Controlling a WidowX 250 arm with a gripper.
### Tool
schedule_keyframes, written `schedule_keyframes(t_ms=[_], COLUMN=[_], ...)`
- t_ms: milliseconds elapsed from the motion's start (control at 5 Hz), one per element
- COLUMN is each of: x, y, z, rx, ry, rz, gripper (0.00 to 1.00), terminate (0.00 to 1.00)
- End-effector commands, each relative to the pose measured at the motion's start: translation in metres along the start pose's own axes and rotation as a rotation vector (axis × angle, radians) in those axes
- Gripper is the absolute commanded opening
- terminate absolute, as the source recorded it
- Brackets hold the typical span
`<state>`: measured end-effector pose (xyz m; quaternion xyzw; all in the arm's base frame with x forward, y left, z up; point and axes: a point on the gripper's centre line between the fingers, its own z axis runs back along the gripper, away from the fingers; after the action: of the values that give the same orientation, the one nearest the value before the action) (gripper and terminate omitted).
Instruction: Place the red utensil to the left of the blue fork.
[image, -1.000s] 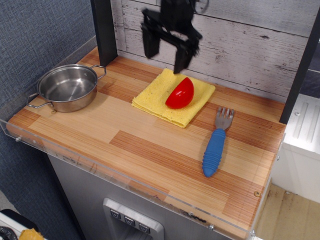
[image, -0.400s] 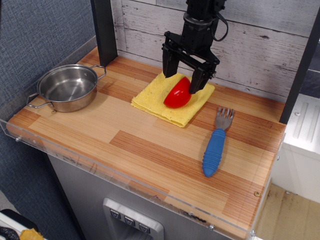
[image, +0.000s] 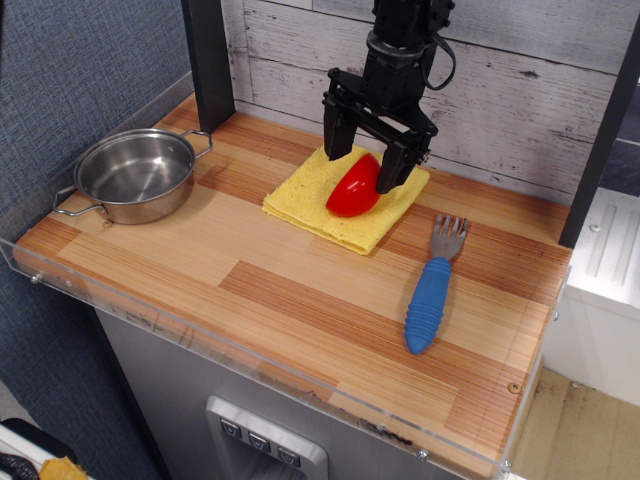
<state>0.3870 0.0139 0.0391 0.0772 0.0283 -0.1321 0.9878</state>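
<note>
The red utensil is a small glossy red bowl (image: 352, 192). It lies tipped on its side on a folded yellow cloth (image: 300, 192) at the back middle of the wooden counter. My black gripper (image: 360, 166) hangs straight down over it, jaws open. One finger stands on each side of the bowl's upper edge, and I cannot tell if they touch it. The blue fork (image: 428, 303) lies to the right of the cloth, with its ribbed handle toward the front and its silver tines toward the back wall.
A steel pot (image: 135, 175) with two handles stands at the left. A black post (image: 208, 60) rises at the back left, in front of the grey plank wall. A clear acrylic lip (image: 200, 340) runs along the counter's front edge.
My gripper came down a little and to the right onto the red bowl and now straddles it. The bowl has shifted slightly left on the cloth. The fork and pot have not moved.
</note>
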Motion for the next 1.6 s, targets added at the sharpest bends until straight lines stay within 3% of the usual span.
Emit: schedule_keyframes(t_ms=[0, 400, 600, 1000, 1200, 1400], x=[-0.001, -0.003, -0.008, -0.046, -0.072, -0.088], y=[0.003, 0.004, 0.011, 0.019, 0.013, -0.010], z=[0.009, 0.013, 0.027, 0.077, 0.081, 0.067], rx=[0.002, -0.005, -0.021, -0.040, -0.044, -0.055], ry=[-0.026, -0.029, -0.063, -0.176, -0.187, -0.153], rz=[0.007, 0.011, 0.036, 0.066, 0.083, 0.032], gripper=[0.00, 0.00, 0.00, 0.00, 0.00, 0.00], terminate=[0.00, 0.00, 0.00, 0.00, 0.00, 0.00])
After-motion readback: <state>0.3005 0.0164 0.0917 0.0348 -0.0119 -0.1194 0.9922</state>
